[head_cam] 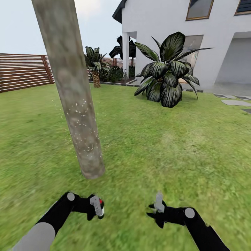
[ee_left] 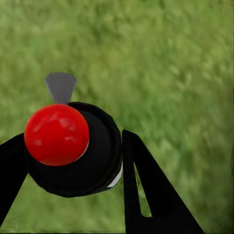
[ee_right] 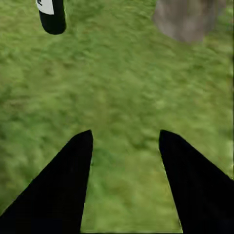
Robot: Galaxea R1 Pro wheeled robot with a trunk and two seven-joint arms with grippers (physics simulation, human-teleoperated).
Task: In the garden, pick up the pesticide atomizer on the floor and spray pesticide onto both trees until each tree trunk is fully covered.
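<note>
1. The left tool (head_cam: 97,209) grips the spray bottle (head_cam: 100,205) low over the grass, just short of the tree trunk's foot. In the left wrist view the bottle (ee_left: 80,151) sits between the two black fingers (ee_left: 146,190), seen from above: a round black body, a glossy red ball top, a sliver of white label at its side and a grey nozzle pointing away from the camera.
2. The right tool (head_cam: 155,211) hangs beside it, well apart, with nothing in it. In the right wrist view its black fingers (ee_right: 63,190) stand wide apart over bare grass (ee_right: 122,87), and the bottle's black base with its white label (ee_right: 51,14) shows at the edge of that picture.
3. Just ahead of the left tool stands the tree trunk (head_cam: 75,104), thick and leaning, mottled grey-beige with brownish patches. Fine white specks dot its lower part.
4. Further off the lawn (head_cam: 157,139) runs to a broad-leaved dark plant (head_cam: 167,73).
5. Grey stone slabs (head_cam: 235,102) lie in the grass at the right.
6. Farthest are a brown slat fence (head_cam: 21,71), a small palm (head_cam: 94,66) and a white house (head_cam: 209,38).
</note>
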